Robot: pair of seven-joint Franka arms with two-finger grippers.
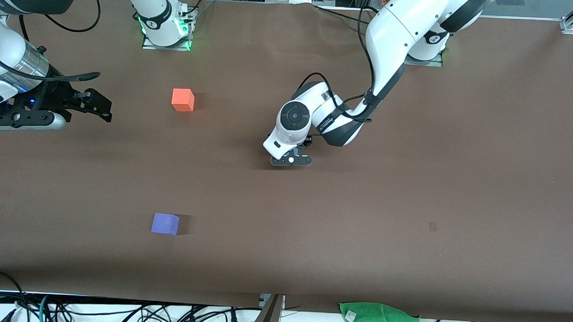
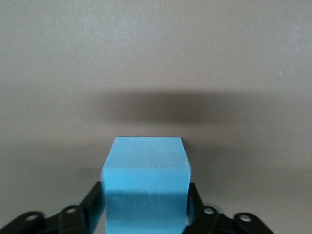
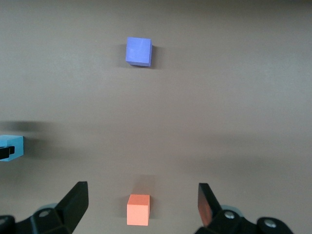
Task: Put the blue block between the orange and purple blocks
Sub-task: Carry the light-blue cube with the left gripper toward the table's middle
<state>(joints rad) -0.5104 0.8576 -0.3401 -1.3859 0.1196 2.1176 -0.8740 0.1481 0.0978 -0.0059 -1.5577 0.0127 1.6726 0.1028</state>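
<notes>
Covering the whole worktop (image 1: 408, 222) is a plain brown matte sheet, lying flat and showing soft shadows under the arms. Running along the edge nearest the front camera are loose black cables, and a green cloth (image 1: 378, 317) is hanging over that edge toward the left arm's end.

The left gripper (image 1: 291, 160) is hovering over the middle of the worktop, its jaws pinching the blue block (image 2: 145, 183) by two sides; the block is hanging clear of the sheet, casting a shadow on it.

The orange block (image 1: 183, 100) is sitting at about ten o'clock from that gripper, and the purple block (image 1: 165, 224) at about eight o'clock, nearer the front camera, the two well apart.

The right gripper (image 3: 141, 202) is waiting over the right arm's end, jaws spread wide.
</notes>
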